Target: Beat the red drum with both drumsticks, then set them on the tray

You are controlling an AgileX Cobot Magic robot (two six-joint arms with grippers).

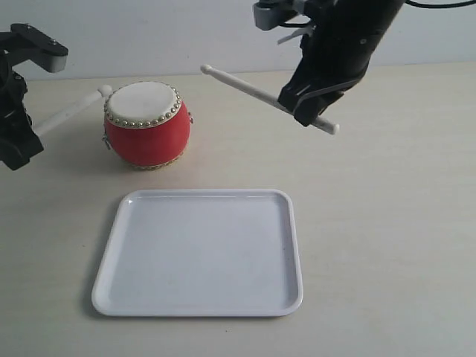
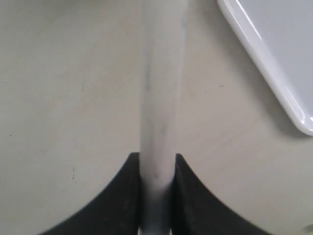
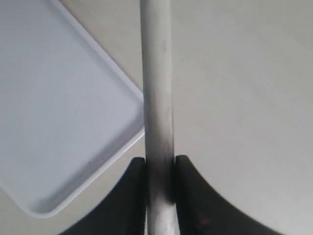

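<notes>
While the red drum stands on the pale worktop toward the far left, just beyond the far left corner of the white tray, two black robot hands each grip a pale drumstick. The left hand, at the left edge of the scene, has its jaws closed narrowly on the left drumstick. This stick slants up and to the right, its rounded tip just beside the drum's gold-studded rim on the left side; whether tip and rim touch cannot be told. The right hand, raised above the worktop to the right of the drum, clamps the right drumstick near its butt, with a short stub poking out past the fingers on the right. That stick points left, and its tip hangs in the air to the right of the drum, apart from the cream skin. Seen from the left wrist, the left hand presses both black fingers against the left drumstick above bare worktop, with a corner of the tray nearby. Seen from the right wrist, the right hand pinches the right drumstick the same way, the shaft crossing above the rim of the tray. The tray lies flat at the near middle; both drumsticks are in the hands, off the tray.
</notes>
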